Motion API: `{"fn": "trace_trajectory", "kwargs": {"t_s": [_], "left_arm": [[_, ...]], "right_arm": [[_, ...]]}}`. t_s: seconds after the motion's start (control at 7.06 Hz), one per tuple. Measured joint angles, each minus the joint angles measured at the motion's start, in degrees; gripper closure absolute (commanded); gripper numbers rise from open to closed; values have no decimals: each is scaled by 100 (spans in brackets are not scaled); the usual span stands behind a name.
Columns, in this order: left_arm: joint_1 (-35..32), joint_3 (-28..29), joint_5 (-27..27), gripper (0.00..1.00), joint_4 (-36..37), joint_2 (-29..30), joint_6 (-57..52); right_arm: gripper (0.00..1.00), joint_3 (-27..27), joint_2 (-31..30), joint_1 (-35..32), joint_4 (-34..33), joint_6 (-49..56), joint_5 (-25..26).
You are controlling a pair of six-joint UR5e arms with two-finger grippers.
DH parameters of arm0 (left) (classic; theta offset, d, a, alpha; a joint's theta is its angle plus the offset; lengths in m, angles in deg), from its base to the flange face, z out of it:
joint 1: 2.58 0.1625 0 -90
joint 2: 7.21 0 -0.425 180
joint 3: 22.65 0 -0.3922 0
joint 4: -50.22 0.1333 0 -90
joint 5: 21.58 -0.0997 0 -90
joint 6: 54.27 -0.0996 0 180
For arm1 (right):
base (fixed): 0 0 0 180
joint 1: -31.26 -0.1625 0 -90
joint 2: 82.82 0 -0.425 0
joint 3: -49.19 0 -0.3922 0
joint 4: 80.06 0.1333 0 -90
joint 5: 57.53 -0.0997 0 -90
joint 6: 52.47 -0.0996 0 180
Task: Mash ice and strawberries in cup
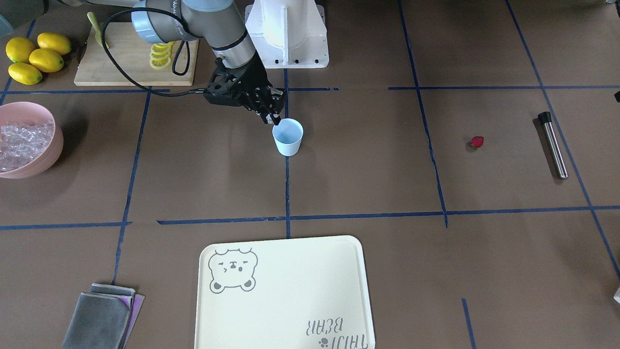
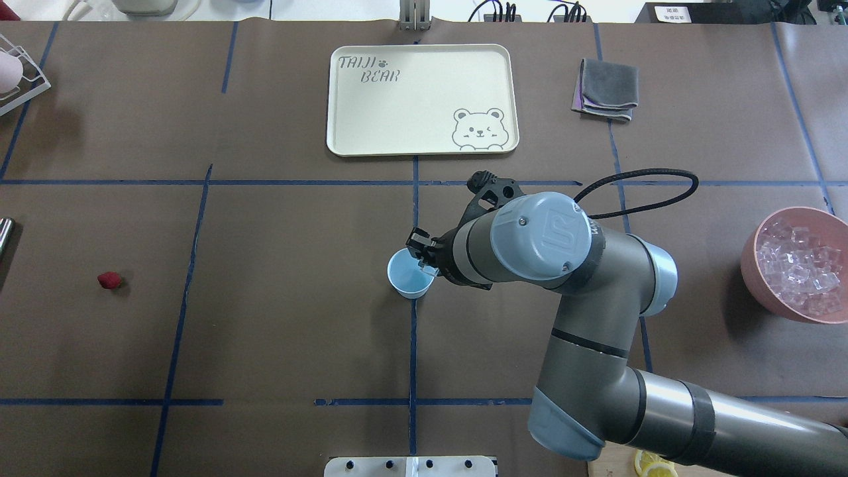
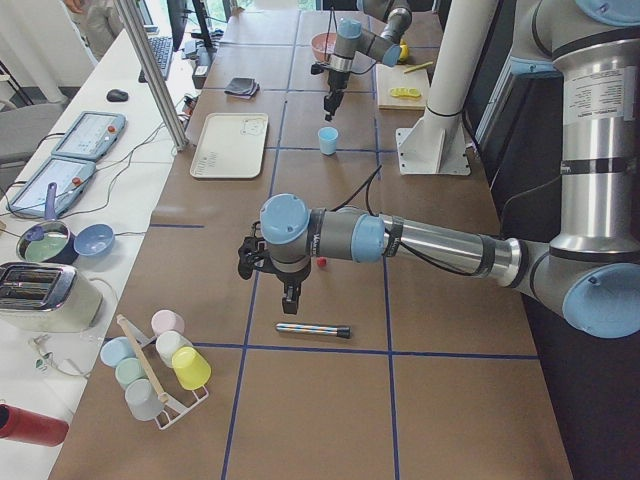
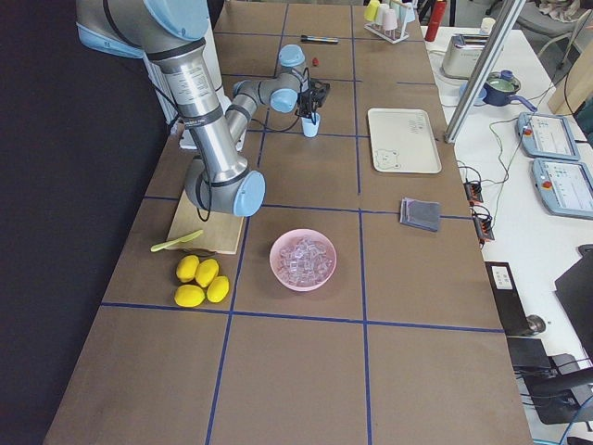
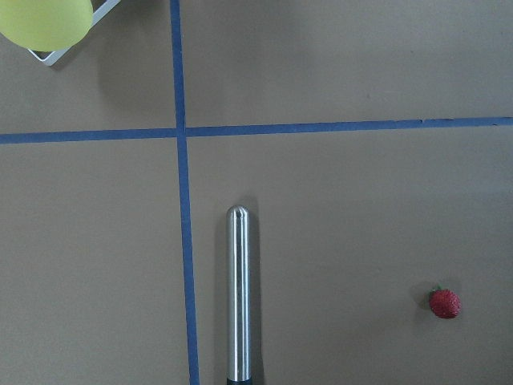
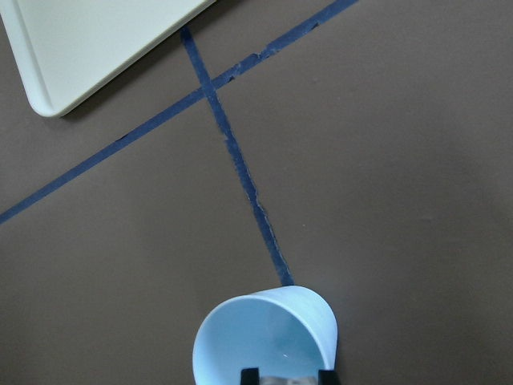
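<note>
Brown table (image 1: 368,165), gridded in blue tape. Item: cup (image 1: 287,136), upright at the centre on a tape line, in front of the robot's base. Over its robot-side rim hangs the right gripper (image 1: 276,121), its fingers drawn close on a small pale glassy piece, seemingly an ice cube (image 6: 280,378). Far off, the left gripper (image 3: 291,300) hovers above a steel muddler (image 1: 553,144); whether it is open or closed cannot be told. Hazards, as judged: the cube sits over the rim rather than the middle of the mouth, so on release it may strike the edge and skid onto the table. Fingertips this close to a light, unheld cup may nudge or tip it. The strawberry (image 1: 477,142) lies well apart from the cup, near the muddler, not yet added. Bulk ice (image 1: 24,140) sits in a pink bowl (image 1: 57,150). Cup description: small, pale blue, plain plastic, tapered, no handle; the interior looks smooth and empty.
</note>
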State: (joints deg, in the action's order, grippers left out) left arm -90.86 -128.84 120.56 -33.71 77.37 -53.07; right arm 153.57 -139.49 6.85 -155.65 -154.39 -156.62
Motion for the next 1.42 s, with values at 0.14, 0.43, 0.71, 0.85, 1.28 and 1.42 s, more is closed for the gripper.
{"fn": "trace_trajectory", "kwargs": {"t_s": [0.14,0.43,0.71,0.85,1.28,1.42], "left_arm": [[7,-13,9,0,-2,-2,-2],[31,-46,14,0,-8,-6,2],[52,-44,-9,0,-5,-2,28],[86,-46,-29,0,6,36,90],[606,-281,-76,0,-85,99,730],[1029,-493,-225,0,-323,86,1379]], "right_arm": [[79,-135,110,34,6,-4,59],[18,-292,238,57,5,7,82],[1,-346,306,87,-12,19,138],[1,-373,317,120,-15,15,221],[1,-61,205,-64,-166,10,229],[1,315,-62,-419,-358,98,-108]]}}
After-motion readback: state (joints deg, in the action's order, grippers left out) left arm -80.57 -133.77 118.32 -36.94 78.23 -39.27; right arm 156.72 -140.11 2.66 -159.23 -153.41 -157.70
